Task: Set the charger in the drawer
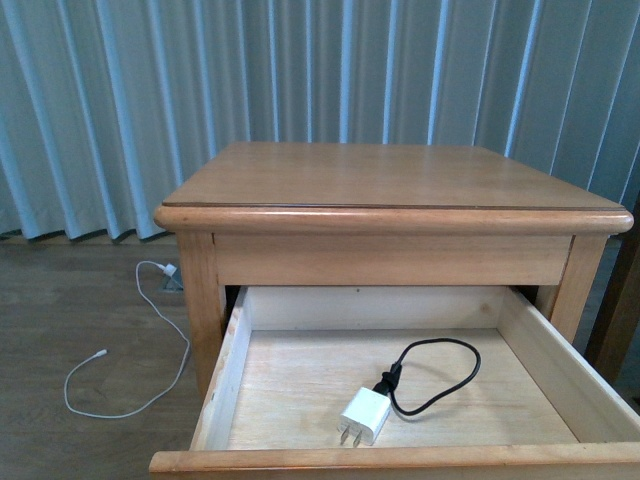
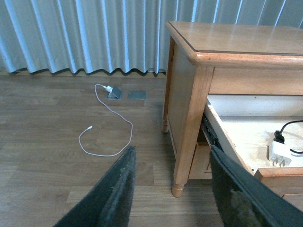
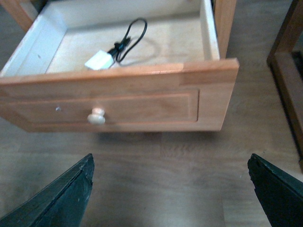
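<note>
1. Charger [image 1: 364,414]: white block, black cable.
2. Drawer [image 3: 142,106]: light-brown front, pale bare wood inside, creamy pale knob [image 3: 96,116].
3. Nightstand [image 1: 380,175]: same honey brown, faint grain.
4. Curtain [image 1: 100,100]: pale grey-blue, folds read as vertical stripes.
5. Floor [image 1: 60,300]: grey-brown planks. The thin cable [image 2: 130,135] on it is white.
6. Left gripper [image 2: 173,150] and right gripper [image 3: 170,158]: basically black.

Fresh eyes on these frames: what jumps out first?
First is the open drawer of the wooden nightstand. The white charger and its looped black cable lie inside, near the front. Next, a thin white cable trails over the floor, left of the nightstand in the front view. The left gripper and right gripper are open and empty.
</note>
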